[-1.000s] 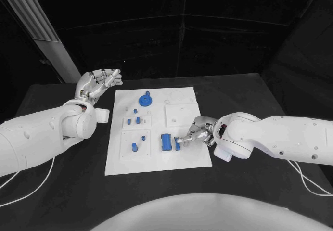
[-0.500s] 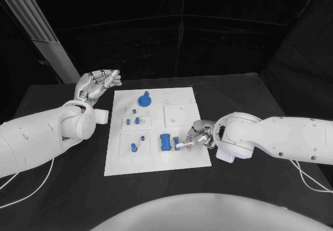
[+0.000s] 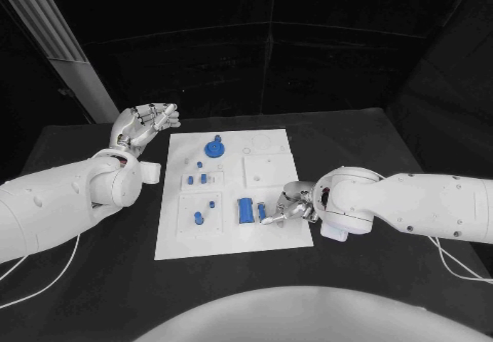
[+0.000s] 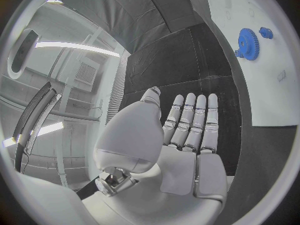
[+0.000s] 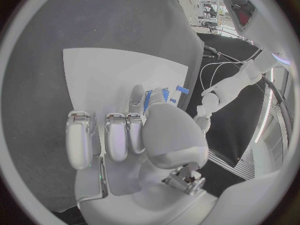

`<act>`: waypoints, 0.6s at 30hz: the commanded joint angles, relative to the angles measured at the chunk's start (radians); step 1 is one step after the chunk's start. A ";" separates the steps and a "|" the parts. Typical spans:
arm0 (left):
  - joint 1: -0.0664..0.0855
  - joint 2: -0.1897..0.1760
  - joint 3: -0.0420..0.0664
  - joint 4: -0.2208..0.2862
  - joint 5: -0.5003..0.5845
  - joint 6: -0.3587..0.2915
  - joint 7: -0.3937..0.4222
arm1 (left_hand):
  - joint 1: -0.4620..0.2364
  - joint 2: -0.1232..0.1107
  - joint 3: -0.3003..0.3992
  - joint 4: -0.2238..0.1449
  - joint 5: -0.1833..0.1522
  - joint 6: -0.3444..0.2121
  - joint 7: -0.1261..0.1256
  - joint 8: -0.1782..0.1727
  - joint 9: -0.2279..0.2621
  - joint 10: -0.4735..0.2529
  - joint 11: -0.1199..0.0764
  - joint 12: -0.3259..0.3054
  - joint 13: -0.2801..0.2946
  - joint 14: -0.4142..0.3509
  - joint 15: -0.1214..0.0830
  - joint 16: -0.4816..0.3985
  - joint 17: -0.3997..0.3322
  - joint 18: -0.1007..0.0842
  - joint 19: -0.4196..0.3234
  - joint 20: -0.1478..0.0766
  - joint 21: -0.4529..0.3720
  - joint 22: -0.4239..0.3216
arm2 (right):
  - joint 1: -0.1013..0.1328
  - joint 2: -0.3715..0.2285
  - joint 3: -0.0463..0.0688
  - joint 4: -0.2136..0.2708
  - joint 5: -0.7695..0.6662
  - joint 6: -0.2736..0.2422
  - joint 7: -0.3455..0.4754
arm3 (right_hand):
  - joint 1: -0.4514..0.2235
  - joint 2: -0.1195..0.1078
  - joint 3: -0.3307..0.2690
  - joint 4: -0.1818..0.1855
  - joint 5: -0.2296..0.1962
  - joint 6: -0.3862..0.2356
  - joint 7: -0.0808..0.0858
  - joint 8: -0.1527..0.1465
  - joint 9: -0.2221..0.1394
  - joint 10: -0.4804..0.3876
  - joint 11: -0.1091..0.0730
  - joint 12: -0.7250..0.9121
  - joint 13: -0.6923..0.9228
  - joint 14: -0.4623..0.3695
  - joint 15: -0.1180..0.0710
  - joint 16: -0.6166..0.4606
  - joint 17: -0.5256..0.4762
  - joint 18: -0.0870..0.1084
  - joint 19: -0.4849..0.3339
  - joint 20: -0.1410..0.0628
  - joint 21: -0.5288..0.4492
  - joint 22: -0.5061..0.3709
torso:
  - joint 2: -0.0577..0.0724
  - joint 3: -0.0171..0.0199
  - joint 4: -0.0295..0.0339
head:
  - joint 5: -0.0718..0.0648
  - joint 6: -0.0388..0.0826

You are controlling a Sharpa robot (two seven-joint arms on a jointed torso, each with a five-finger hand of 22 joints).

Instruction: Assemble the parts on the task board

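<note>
Task board (image 3: 276, 235): white plate, middle of the black table (image 3: 390, 285), long axis running away from the robot.

Right hand (image 3: 291, 203): low over the board's near right part, by its right edge. Fingers curled in, thumb tip at the near end of a small blue piece (image 3: 262, 211) just right of the larger blue block (image 3: 246, 210). In the right wrist view thumb and finger are apart with nothing clamped between them, other fingers bent alongside. Cannot tell whether the piece touches the block.

Left hand (image 3: 142, 124): raised off the board's far left corner, over bare table, not touching anything. Holding nothing; in the left wrist view the hand (image 4: 187, 135) has fingers straight and side by side, thumb lying off to one side.

Other parts on the board:
- blue gear (image 3: 214, 149) at the far end, with a small blue knob (image 3: 218, 137) just beyond it; both also in the left wrist view, gear (image 4: 247, 37) and knob (image 4: 265, 33).
- two small blue pegs (image 3: 202, 177) on a raised white square left of centre.
- two more blue pegs (image 3: 200, 216) on the raised square nearer the robot, left of the block.
- plain white square plate (image 3: 269, 171) on the right half, between the gear and the right hand.
</note>
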 commanded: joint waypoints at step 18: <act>0.001 0.002 0.000 0.000 -0.001 0.012 0.114 | -0.001 0.012 -0.006 -0.002 0.005 -0.002 0.044 0.007 -0.001 -0.007 -0.001 0.007 -0.001 -0.005 0.000 0.007 -0.002 0.001 0.000 0.000 -0.005 -0.001 | 0.001 0.019 0.000 -0.017 -0.010 0.012 -0.005 | 0.043 0.053 0.000 -0.005 0.001 0.001 -0.005 0.010 0.023 0.105 -0.016 0.006 0.260 0.106 -0.012 0.002 0.263 -0.007 0.105 -0.011 0.003 0.263 | 0.000 0.0000 0.0002 | 0.000 0.000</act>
